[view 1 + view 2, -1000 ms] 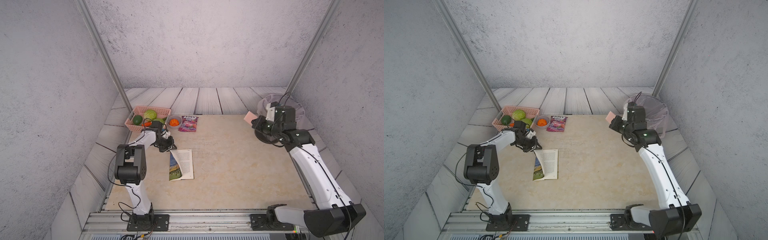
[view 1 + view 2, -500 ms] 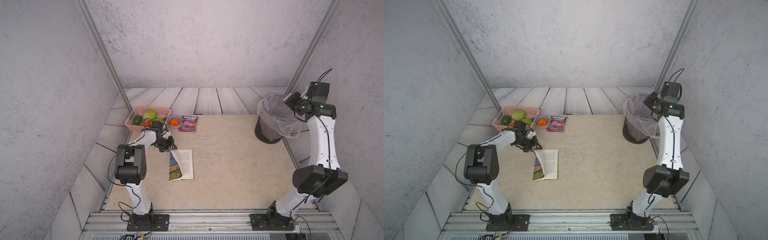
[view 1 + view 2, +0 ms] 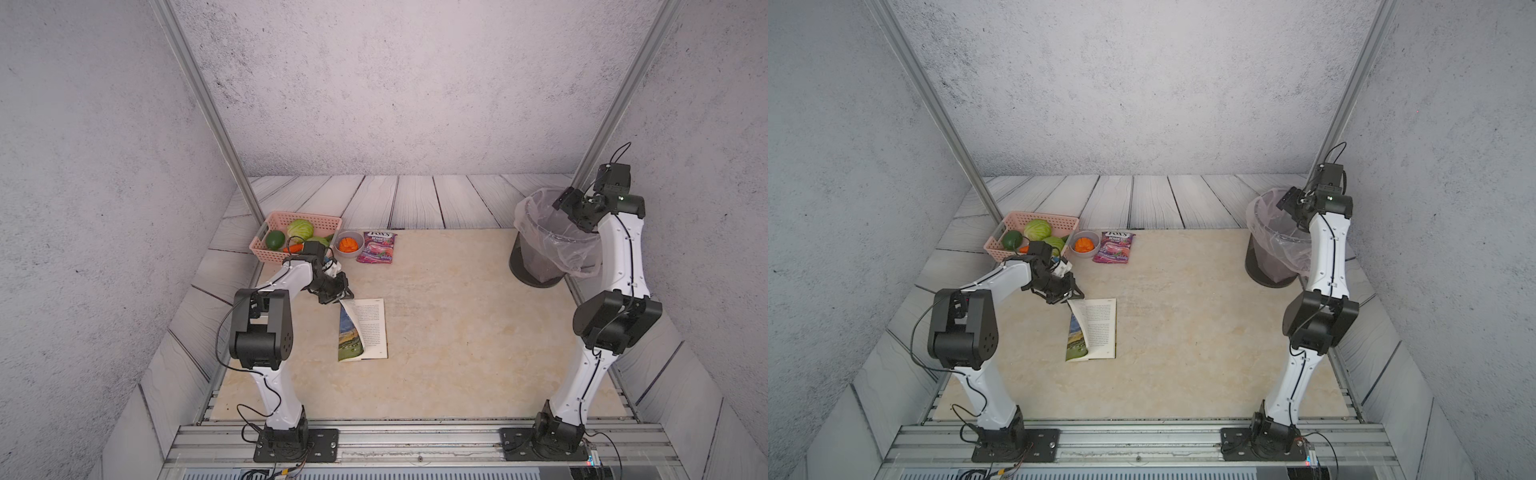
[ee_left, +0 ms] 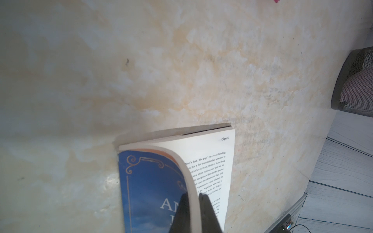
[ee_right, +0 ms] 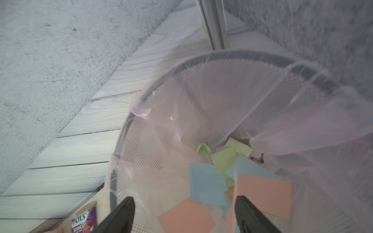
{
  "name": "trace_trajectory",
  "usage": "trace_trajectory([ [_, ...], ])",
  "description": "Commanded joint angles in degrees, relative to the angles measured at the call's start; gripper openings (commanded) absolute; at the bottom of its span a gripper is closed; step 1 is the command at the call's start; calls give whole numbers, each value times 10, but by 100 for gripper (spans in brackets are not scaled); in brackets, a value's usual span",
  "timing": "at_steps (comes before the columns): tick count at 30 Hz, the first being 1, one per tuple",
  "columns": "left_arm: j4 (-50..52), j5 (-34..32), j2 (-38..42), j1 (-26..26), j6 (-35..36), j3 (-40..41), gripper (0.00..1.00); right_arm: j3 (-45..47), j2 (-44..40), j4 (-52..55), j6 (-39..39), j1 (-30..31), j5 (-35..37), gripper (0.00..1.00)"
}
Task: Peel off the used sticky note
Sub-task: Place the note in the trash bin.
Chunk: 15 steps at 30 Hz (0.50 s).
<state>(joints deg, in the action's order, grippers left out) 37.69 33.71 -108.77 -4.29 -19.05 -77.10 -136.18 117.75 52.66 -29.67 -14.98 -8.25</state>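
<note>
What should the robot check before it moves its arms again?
1. Right fingers open above the bin: ok.
2. Nothing stuck to them: cannot tell; a pink strip shows beside one finger.
3. Left fingers shut on the book: ok.
4. Bin upright, liner in place: ok.
5. Open page free of notes: ok where it shows.

Candy bag (image 5: 83, 223): "FOX'S BERRIES". Book page (image 4: 210, 153): "Chapter 7". Cover (image 4: 151, 191): "AN".
</note>
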Motion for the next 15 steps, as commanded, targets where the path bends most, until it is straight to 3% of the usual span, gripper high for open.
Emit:
trace_trajectory([
  [1, -6, -19, 7, -2, 31, -8, 0, -8, -49, 8, 11, -3, -11, 88],
  [5, -9, -25, 15, -2, 31, -7, 0, 20, -89, 11, 2, -2, -26, 90],
  [9, -11, -24, 24, -2, 32, -11, 1, 104, -153, -17, -2, 1, -58, 90],
  [13, -7, -19, 33, -3, 32, -24, 15, 220, -226, -60, -9, 10, -71, 90],
  [15, -3, -15, 39, -2, 33, -34, 31, 273, -259, -78, -14, 18, -73, 90],
])
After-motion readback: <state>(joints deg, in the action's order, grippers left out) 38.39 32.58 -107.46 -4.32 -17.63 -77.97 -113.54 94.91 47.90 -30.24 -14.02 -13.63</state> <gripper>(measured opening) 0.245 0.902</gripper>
